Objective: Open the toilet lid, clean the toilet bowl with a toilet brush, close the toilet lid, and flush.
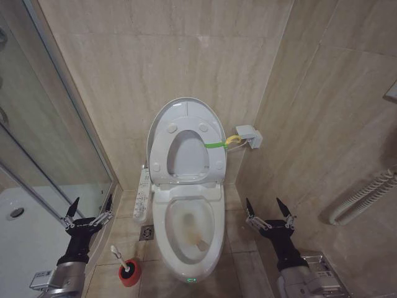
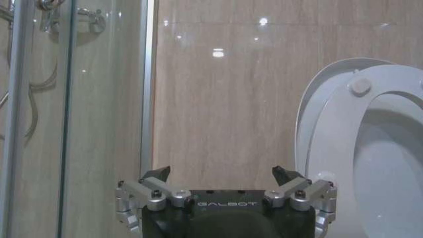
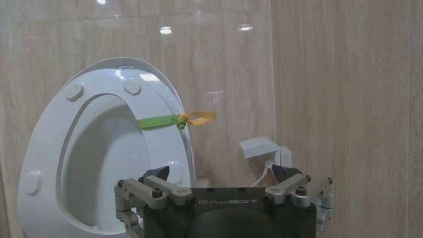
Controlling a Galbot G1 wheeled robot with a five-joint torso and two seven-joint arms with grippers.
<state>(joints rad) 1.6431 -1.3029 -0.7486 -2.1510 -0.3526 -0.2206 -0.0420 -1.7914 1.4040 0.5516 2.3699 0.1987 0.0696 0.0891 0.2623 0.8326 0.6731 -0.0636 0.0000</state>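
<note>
Toilet lid [image 1: 186, 115] raised; toilet bowl [image 1: 186, 239] exposed. Left tool [image 1: 90, 209] and right tool [image 1: 269, 210] wide, empty, flanking it. Toilet brush [image 1: 119, 256] in holder.

A red holder cup [image 1: 130, 273] stands beside a floor drain [image 1: 147, 232] near the glass shower door [image 1: 43, 124].

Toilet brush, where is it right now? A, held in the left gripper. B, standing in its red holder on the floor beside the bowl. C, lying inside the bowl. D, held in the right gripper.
B: the toilet brush stands in the red holder on the floor by the toilet bowl, while the left gripper and right gripper hang open and empty.
</note>
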